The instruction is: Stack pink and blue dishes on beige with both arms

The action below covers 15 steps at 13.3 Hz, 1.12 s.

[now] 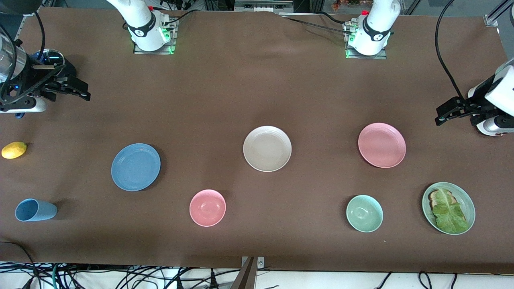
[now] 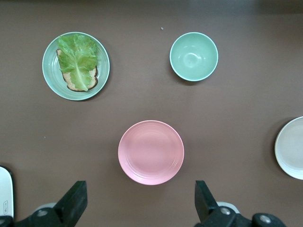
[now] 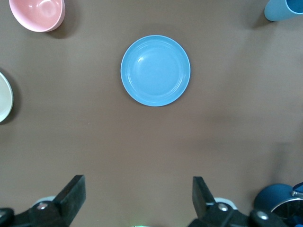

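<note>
Tools spread apart, empty: left tool (image 2: 137, 203) high over pink plate (image 2: 151, 152), right tool (image 3: 137, 201) over blue plate (image 3: 155, 70).

You see the table (image 1: 257, 80) covered in a matt brown cloth-like surface with faint creases. The blue plate (image 1: 135, 167), the pink plate (image 1: 382, 145) and the beige plate (image 1: 267, 148) look like smooth plastic with a soft satin sheen and fine rings on their rims. The pink bowl (image 1: 207, 208) and the green bowl (image 1: 364, 213) shine glossier, with bright highlights inside. The lemon (image 1: 13, 150) looks dull and slightly dimpled. Each claw, left claw (image 2: 139, 203) and right claw (image 3: 137, 201), looks like matt black plastic.
</note>
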Motion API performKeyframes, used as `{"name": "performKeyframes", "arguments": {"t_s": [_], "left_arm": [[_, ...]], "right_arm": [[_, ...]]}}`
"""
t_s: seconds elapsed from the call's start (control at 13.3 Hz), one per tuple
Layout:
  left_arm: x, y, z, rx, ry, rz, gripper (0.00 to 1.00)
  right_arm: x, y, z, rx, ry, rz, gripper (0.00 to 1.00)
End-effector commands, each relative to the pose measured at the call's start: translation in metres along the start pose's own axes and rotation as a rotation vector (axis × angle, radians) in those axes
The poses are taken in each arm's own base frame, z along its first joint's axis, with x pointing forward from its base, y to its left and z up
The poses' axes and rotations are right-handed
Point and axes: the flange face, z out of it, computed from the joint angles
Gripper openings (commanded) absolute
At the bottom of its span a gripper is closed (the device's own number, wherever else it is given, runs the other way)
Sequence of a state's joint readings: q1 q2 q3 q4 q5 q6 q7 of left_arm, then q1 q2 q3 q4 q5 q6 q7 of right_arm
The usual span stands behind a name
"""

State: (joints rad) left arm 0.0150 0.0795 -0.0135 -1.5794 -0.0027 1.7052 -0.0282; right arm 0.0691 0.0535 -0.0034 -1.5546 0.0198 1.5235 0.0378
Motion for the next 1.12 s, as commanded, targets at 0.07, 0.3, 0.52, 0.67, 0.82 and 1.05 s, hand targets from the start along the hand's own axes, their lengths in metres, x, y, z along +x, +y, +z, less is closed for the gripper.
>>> {"name": "performKeyframes", "arguments": {"t_s": [0.07, 0.3, 0.52, 0.67, 0.82, 1.05], "left_arm": [[0.001, -0.0013, 0.0034, 0.004, 0.006, -0.002, 1.0], [0.0015, -0.0013, 0.003, 0.004, 0.011, -0.002, 1.0], [0.002, -0.0022, 0.0038, 0.004, 0.011, -0.002, 1.0], [0.0031, -0.0022, 0.0066, 0.004, 0.006, -0.002, 1.0], [0.0043, -0.0022, 0.0073, 0.004, 0.004, -0.002, 1.0], [0.0046, -0.0022, 0.0082, 0.004, 0.003, -0.004, 1.0]], "right_arm": [[-0.0044, 0.0008, -0.0017, 0.0, 0.005, 0.014, 1.0], [-0.0034, 0.0002, -0.0041, -0.002, 0.014, 0.013, 1.0], [-0.0045, -0.0009, -0.0044, 0.001, 0.009, 0.011, 1.0], [-0.0047, 0.0, -0.0036, 0.001, 0.006, 0.012, 1.0], [-0.003, 0.0006, -0.002, 0.002, 0.005, 0.014, 1.0], [-0.0028, 0.0016, -0.0014, 0.001, 0.005, 0.016, 1.0]]}}
